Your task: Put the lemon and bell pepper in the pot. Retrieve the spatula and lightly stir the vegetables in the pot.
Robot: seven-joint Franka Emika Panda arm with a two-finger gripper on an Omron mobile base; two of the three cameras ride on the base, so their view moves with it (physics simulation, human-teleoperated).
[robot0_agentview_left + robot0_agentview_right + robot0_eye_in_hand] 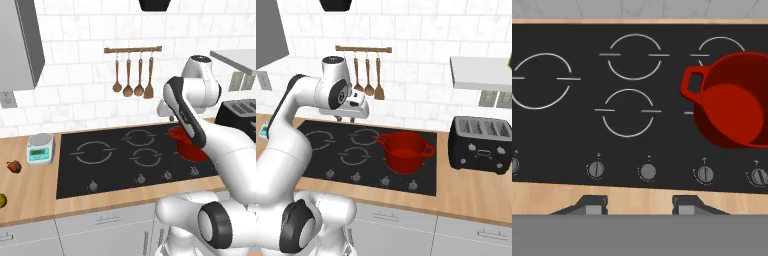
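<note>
White-tiled kitchen, wooden worktop [30, 190] around black cooktop [572, 135]. Red pot [404, 151] on right burner, nothing inside. Bell pepper [14, 166] and lemon [2, 200] on worktop far left, past kitchen scale [40, 148]. Spatula [149, 89] hangs on wall rail. Tool [639, 206] hovers above cooktop, fingers parted, holding nothing.

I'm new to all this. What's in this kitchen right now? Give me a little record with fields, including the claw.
pot: red pot, empty, on the right side of the black cooktop
bell pepper: bell pepper on the counter, left of the kitchen scale
lemon: lemon at the counter's left edge
spatula: spatula hanging on the wall rail
claw: claw open, holding nothing, above the cooktop
</note>
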